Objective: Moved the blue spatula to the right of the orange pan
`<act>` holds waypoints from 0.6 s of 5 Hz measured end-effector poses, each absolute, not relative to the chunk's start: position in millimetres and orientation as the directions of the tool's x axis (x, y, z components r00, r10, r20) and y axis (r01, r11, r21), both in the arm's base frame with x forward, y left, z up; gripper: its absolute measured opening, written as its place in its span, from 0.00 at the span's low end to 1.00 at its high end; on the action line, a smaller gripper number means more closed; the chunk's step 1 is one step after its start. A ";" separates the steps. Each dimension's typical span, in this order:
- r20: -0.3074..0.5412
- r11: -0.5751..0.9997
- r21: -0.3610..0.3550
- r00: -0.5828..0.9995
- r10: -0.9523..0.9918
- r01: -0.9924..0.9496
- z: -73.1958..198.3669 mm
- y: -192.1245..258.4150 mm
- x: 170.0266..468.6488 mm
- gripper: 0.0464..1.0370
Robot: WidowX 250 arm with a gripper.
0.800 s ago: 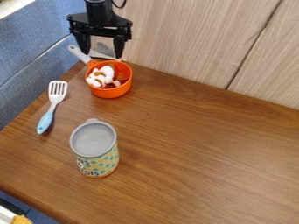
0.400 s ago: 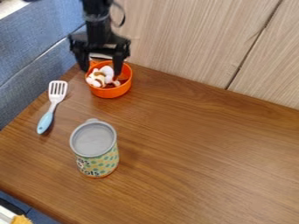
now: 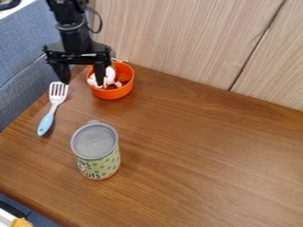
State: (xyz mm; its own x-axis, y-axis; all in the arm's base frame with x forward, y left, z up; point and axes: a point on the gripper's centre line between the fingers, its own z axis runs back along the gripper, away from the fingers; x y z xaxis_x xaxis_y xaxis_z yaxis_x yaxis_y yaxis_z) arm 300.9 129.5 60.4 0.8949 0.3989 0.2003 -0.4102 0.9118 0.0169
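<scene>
– What's the claw [image 3: 81, 83] like?
– Matt, plastic by the look of it. The pan [image 3: 112, 93] close beside it seems smooth, lightly glossy plastic.
– And in front of it?
– The spatula [image 3: 46, 122]: smooth plastic. Farther out, the can [image 3: 102, 167] has a smooth, papery side and a dull plastic lid [image 3: 95, 141].
– Under all that?
– The table [image 3: 195, 150], smooth wood-grain with a soft sheen.
– Behind the claw?
– Matt wood-grain panels [image 3: 183, 40], and rough woven cloth [image 3: 21, 57].
</scene>
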 end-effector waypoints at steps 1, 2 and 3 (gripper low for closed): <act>0.182 0.898 0.007 0.884 0.431 -0.440 48.0 138.7 282.6 0.96; 0.180 0.891 0.024 0.879 0.443 -0.454 35.0 151.2 272.5 0.96; 0.113 0.881 0.050 0.879 0.464 -0.471 9.3 167.1 258.3 0.96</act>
State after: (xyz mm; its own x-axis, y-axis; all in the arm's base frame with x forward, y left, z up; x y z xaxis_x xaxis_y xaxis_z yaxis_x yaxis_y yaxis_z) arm 258.3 167.1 9.3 0.8787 0.4639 0.1129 -0.4713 0.8805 0.0500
